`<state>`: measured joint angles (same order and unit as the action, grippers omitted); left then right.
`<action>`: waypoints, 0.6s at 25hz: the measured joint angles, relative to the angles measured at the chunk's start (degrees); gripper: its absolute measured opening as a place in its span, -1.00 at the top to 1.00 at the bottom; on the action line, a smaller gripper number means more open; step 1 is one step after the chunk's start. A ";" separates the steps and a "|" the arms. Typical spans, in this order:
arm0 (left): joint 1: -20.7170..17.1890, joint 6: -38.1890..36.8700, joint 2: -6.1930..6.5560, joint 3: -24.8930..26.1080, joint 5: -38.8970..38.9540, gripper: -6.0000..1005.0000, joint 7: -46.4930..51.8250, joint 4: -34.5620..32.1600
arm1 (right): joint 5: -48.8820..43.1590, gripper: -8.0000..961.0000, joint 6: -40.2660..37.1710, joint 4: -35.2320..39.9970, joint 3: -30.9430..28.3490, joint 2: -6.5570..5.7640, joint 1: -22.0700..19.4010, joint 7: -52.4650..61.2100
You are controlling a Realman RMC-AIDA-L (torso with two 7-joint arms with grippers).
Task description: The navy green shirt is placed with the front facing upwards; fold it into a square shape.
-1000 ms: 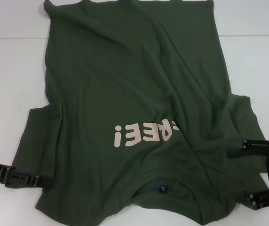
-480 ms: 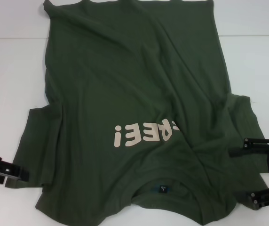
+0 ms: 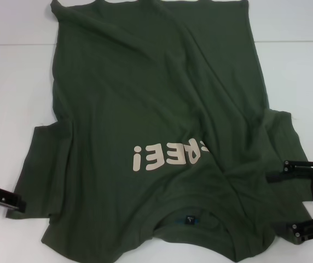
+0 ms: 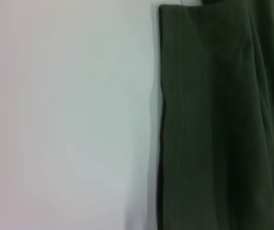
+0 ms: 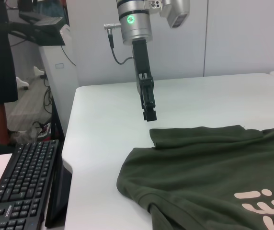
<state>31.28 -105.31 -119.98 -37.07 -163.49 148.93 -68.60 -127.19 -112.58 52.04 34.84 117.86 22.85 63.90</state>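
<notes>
- One shirt (image 3: pixel 156 126) lay spread face up over the middle of the white table (image 3: pixel 14 82), collar at the near edge and hem running off the far side of the head view.
- Its beige lettering (image 3: pixel 167 156) read upside down from the robot's side, and part of it was tucked under a diagonal fold.
- The left sleeve (image 3: pixel 36 170) lay flat with its cuff near the left gripper (image 3: pixel 9 201); the right sleeve (image 3: pixel 282 142) was bunched and wrinkled.
- Left gripper hung just off the cuff, above the bare table near the near-left corner. In the right wrist view it (image 5: pixel 150 111) was clearly lifted off the cloth, fingers open and holding nothing.
- Right gripper (image 3: pixel 296 200) sat at the right sleeve by the near-right corner, its two fingers spread wide, one over the cloth and one nearer the robot at the shirt's edge. Couldn't tell if either touched.
- Plenty of bare table to the left of the shirt, and a narrower strip to the right.
- A keyboard (image 5: pixel 17 182) sat on a lower desk past the table's near edge.
- Count: one shirt, two grippers, one keyboard.
</notes>
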 joint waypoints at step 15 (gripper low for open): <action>0.02 3.05 -1.17 -3.25 -0.14 -0.65 2.13 0.44 | -0.69 -0.85 -0.14 0.00 0.06 0.00 0.44 0.06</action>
<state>31.30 -102.26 -121.14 -40.32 -163.63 151.06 -68.16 -127.88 -112.72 52.04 34.89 117.86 23.29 63.96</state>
